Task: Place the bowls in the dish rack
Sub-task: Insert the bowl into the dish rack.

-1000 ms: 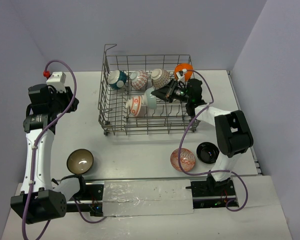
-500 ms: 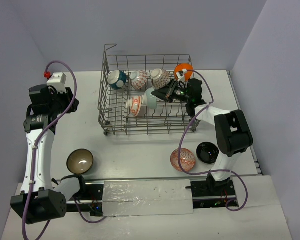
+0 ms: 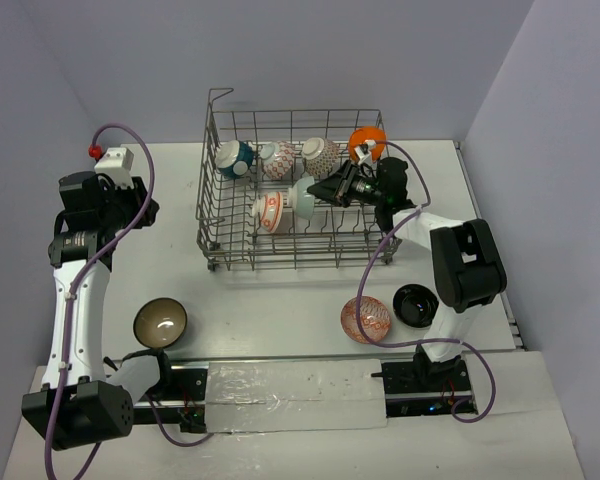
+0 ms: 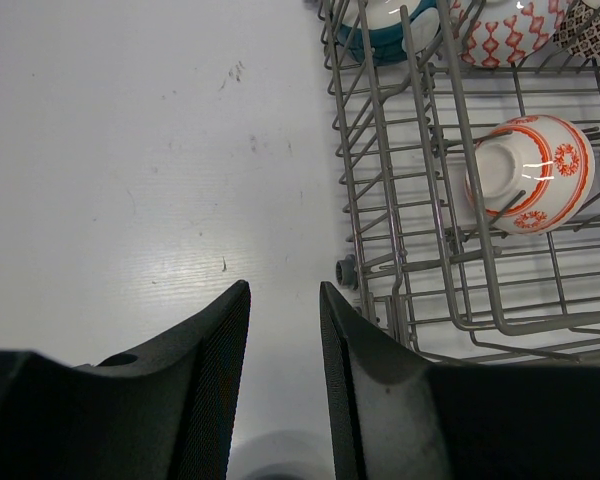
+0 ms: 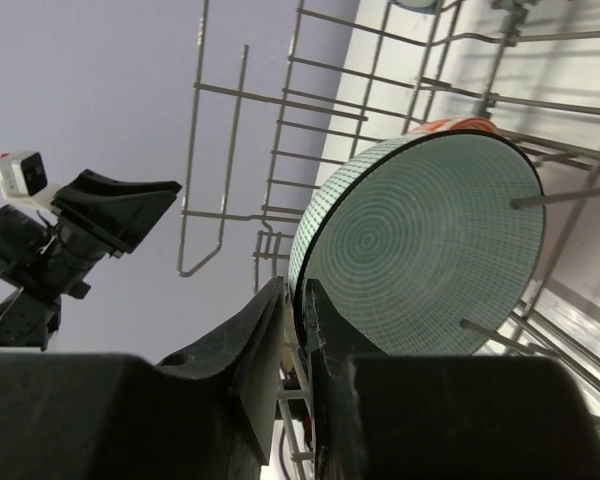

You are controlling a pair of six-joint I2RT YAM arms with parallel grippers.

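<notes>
Reaching into the dish rack [image 3: 209,200] from its right side, the right jaws are opening at the rim of a pale green bowl [image 3: 302,197]. That bowl stands on edge among the tines, its ringed face toward the right wrist camera. Just left of it, an orange-patterned white bowl [image 3: 268,210] lies on its side. Along the rack's far row sit a teal bowl [image 3: 234,158], a red-patterned bowl [image 3: 277,158], a grey-patterned bowl [image 3: 322,153] and an orange bowl [image 3: 366,142]. The left jaws hover over the surface [image 3: 280,290] left of the rack, slightly parted, grasping nothing. Near the arm bases rest a brown bowl [image 3: 160,321], a pinkish patterned bowl [image 3: 366,319] and a black bowl [image 3: 416,304].
</notes>
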